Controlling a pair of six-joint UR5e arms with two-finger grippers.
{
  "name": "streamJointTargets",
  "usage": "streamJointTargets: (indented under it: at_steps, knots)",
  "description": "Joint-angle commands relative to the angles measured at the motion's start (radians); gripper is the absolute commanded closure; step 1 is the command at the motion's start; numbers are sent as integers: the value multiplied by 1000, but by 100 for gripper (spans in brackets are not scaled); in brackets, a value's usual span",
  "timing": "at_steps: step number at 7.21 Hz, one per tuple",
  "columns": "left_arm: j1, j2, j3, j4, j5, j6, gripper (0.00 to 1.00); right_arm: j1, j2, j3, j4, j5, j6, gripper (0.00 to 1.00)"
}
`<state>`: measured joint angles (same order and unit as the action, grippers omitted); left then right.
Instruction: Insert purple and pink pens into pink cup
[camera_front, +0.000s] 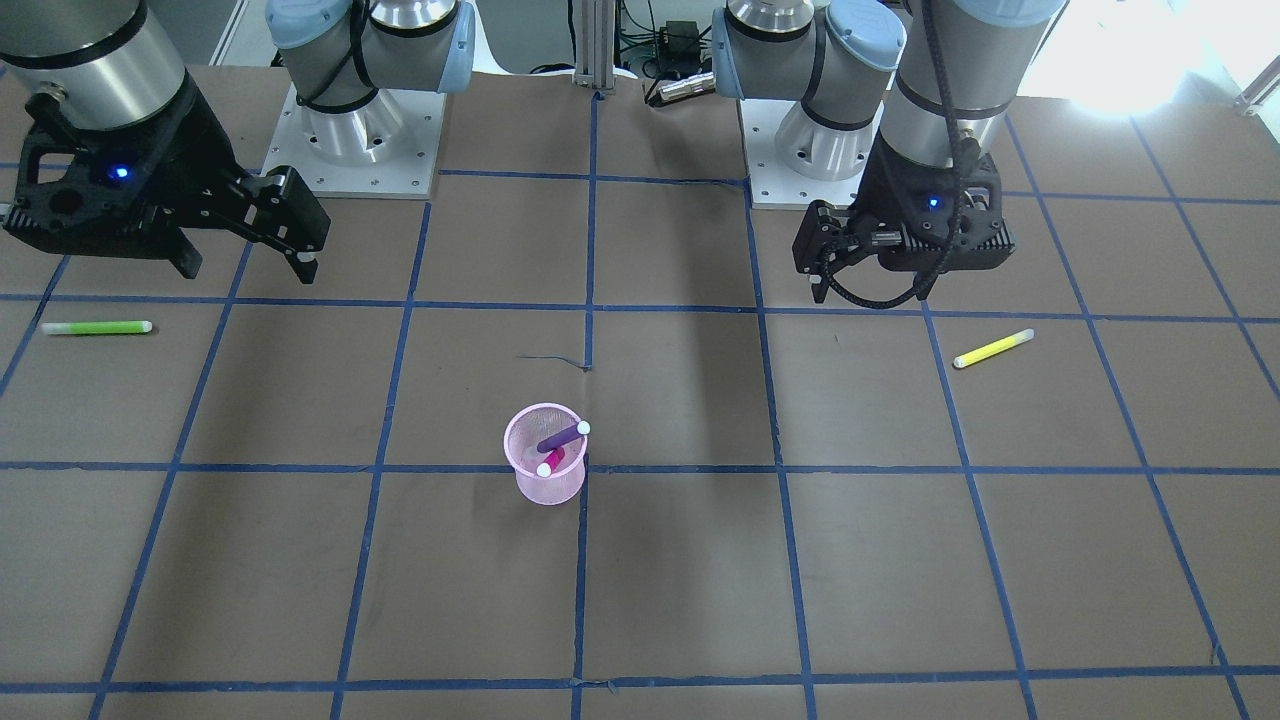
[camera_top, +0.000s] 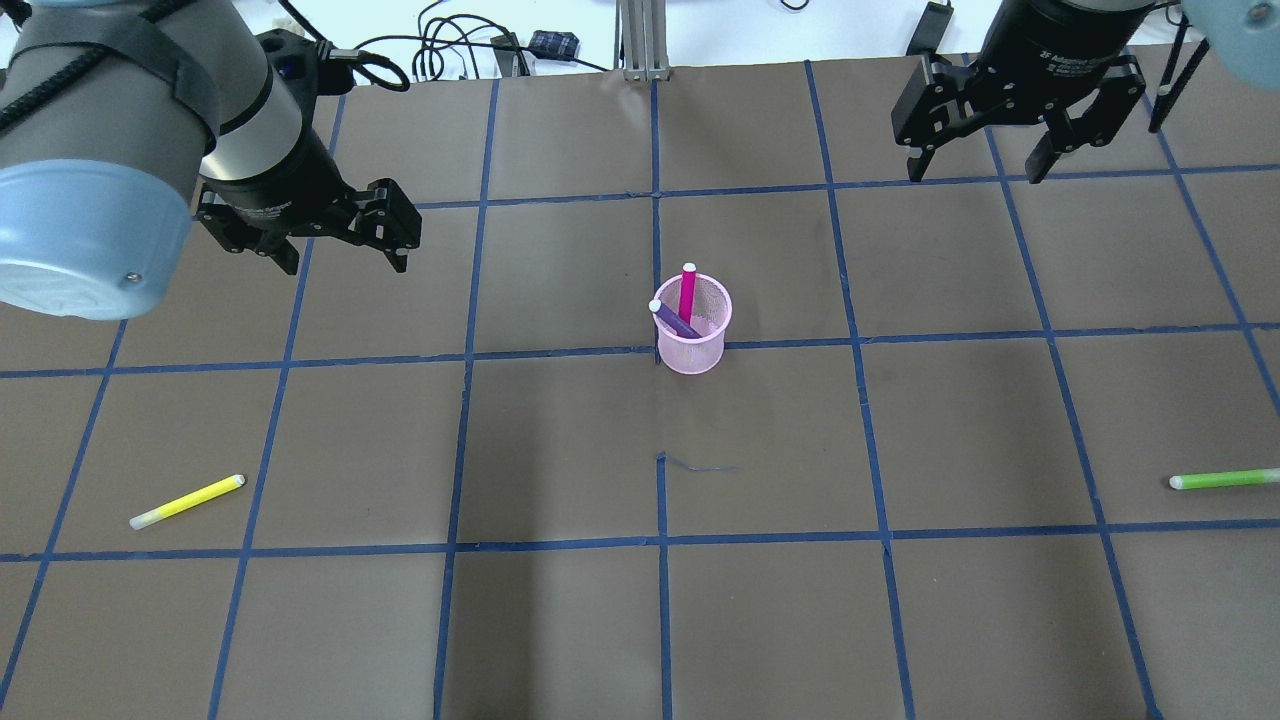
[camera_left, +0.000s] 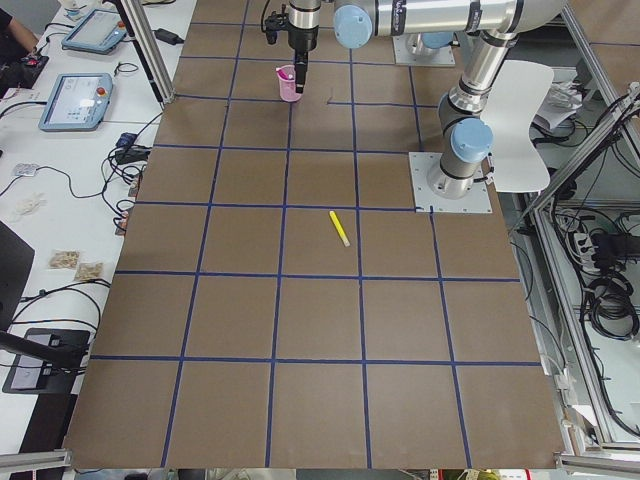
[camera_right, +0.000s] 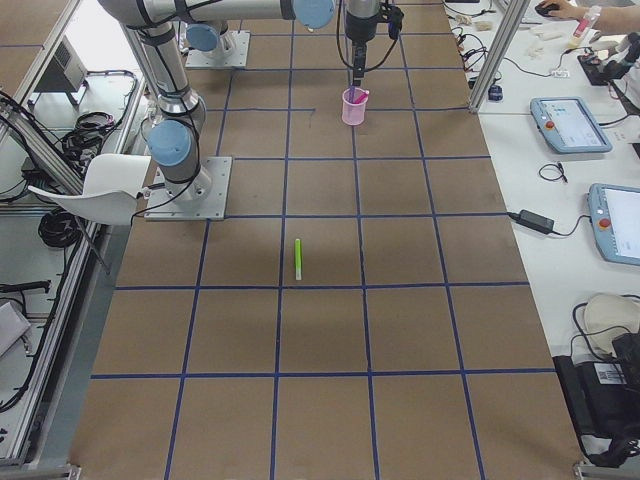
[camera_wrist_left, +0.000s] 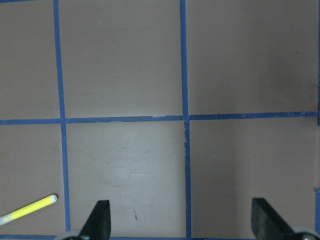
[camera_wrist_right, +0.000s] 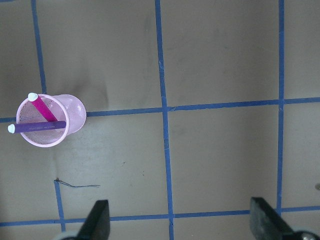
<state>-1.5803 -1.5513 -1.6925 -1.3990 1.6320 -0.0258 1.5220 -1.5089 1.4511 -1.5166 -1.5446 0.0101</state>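
The pink mesh cup stands upright near the table's middle and also shows in the front view and the right wrist view. The purple pen and the pink pen both stand inside it, leaning on the rim with their white caps up. My left gripper is open and empty, hovering well to the left of the cup. My right gripper is open and empty, hovering far back and to the right of the cup. The left wrist view shows only bare table between its fingers.
A yellow pen lies on the table at the near left, also in the left wrist view. A green pen lies at the right edge. Blue tape lines grid the brown table.
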Motion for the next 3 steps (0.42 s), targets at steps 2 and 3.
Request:
streamJointTargets:
  at_steps: [2,3]
  knots:
    - [-1,-10,37,-15,-41,-8,0,-2,4,-2,-39,7,7,0]
    - [-1,-13,42,-17,-41,0,0,-2,7,-2,-36,14,8,0]
